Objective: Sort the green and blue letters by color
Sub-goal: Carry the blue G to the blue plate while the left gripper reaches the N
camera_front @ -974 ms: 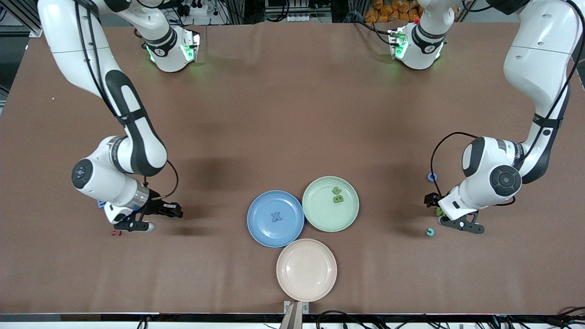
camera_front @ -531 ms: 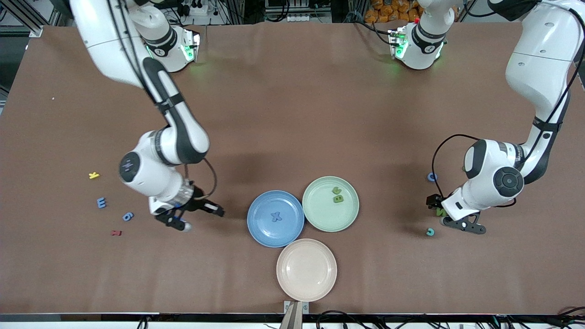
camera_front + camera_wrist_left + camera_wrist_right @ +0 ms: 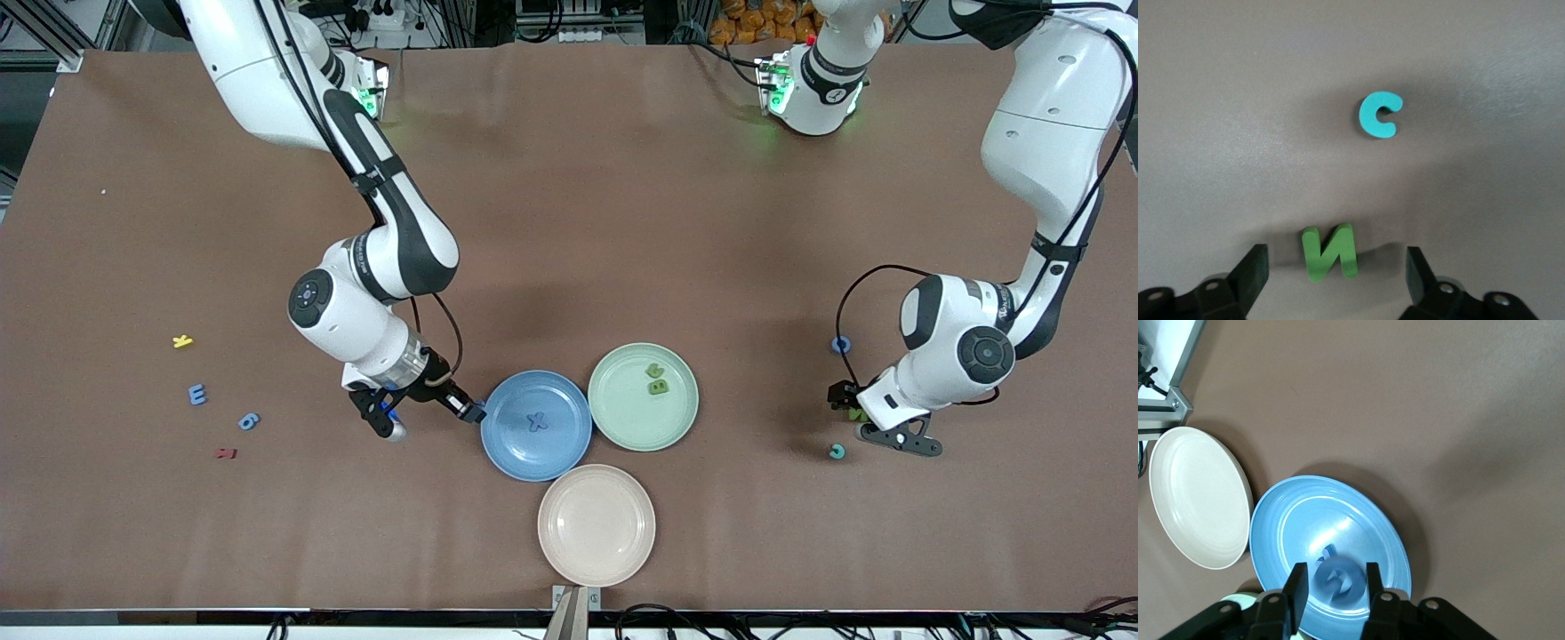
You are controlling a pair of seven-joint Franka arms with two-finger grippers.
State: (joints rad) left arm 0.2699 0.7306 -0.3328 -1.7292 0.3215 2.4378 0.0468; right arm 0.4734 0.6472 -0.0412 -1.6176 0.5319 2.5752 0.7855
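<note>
My right gripper hangs over the rim of the blue plate. A blurred blue letter sits between its fingers, with a gap on one side, over the plate. A blue X lies in that plate. Two green letters lie in the green plate. My left gripper is down at the table, open, its fingers either side of a green N without touching it. A blue E and a blue 6 lie toward the right arm's end.
A beige plate sits nearest the front camera. A teal C lies beside the left gripper, and a blue ring-shaped letter is farther from the camera. A yellow K and a dark red letter lie by the E and 6.
The right arm swung from its end of the table to the blue plate with a blue letter, and its fingers have parted slightly. The left gripper barely moved over the N.
</note>
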